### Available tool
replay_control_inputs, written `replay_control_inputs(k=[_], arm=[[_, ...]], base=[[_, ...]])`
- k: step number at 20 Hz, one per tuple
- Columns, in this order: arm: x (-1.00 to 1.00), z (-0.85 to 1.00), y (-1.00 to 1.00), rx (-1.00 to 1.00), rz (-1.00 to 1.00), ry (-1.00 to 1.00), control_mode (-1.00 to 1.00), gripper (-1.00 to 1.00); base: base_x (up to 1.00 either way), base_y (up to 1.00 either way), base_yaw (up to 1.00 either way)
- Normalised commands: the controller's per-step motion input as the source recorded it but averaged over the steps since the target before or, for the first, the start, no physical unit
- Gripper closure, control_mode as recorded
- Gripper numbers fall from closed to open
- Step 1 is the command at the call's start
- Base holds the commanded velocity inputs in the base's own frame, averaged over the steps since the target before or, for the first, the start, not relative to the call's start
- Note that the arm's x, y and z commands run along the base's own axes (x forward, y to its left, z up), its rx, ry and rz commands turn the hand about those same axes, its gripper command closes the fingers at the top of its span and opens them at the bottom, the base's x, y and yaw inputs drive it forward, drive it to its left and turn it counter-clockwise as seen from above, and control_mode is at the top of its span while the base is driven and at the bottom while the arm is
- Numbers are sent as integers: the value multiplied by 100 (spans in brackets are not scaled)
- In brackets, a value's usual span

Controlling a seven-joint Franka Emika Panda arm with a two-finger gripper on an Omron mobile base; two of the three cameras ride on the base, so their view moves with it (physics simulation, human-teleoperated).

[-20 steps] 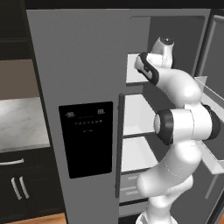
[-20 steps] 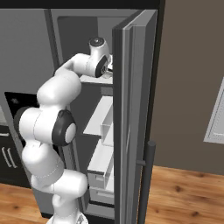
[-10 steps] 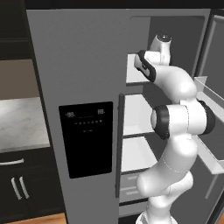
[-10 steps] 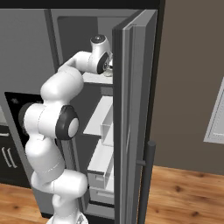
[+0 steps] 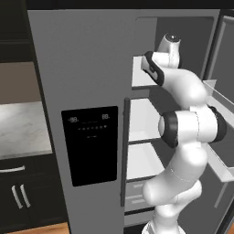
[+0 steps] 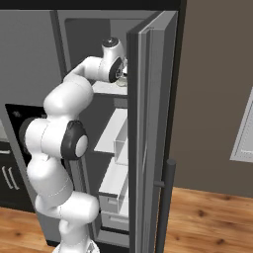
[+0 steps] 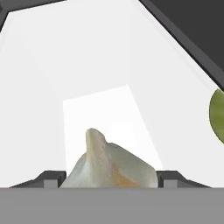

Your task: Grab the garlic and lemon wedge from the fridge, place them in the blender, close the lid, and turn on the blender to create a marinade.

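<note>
A tall grey fridge (image 5: pixel 82 68) is standing with its right door (image 6: pixel 148 123) swung wide open, showing white shelves (image 5: pixel 141 155) inside. The closed left door is carrying a black display panel (image 5: pixel 90 145); pale characters are showing near its top, but they are too blurred to read. A long vertical handle (image 6: pixel 167 202) is running down the open door.

A white robot arm (image 5: pixel 187 132) with dark joints is reaching up into the top shelf (image 6: pixel 111 89) of the fridge.

In the hand view, a pale, cream-coloured garlic (image 7: pixel 109 166) bulb with a pointed tip is being held up off the white shelf floor, directly between the two dark fingers (image 7: pixel 50 178). The fingers are standing apart on either side of the garlic, holding it between them.

At the right edge of the hand view, a yellow-green lemon wedge (image 7: pixel 217 114) is lying on the white shelf, well apart from the garlic and cut off by the frame.

To the left of the fridge, a grey marbled bench (image 5: pixel 20 128) is sitting above dark cabinets (image 5: pixel 27 196) with light handles.
</note>
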Motion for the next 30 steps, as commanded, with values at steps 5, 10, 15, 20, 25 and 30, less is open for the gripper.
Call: replay_control_inputs(k=[5, 10, 15, 20, 25, 30], arm=[[-97, 0, 0, 0, 1, -18, -100, 100], [-100, 8, 0, 0, 0, -29, -100, 100], [-100, 27, 0, 0, 0, -27, -100, 100], [-100, 42, 0, 0, 0, -5, -100, 100], [-100, 41, 12, 0, 1, 6, -100, 100], [-100, 14, 43, 0, 0, 27, -100, 100]], base=[[0, 0, 0], [0, 0, 0], [0, 0, 0], [0, 0, 0], [0, 0, 0], [0, 0, 0]])
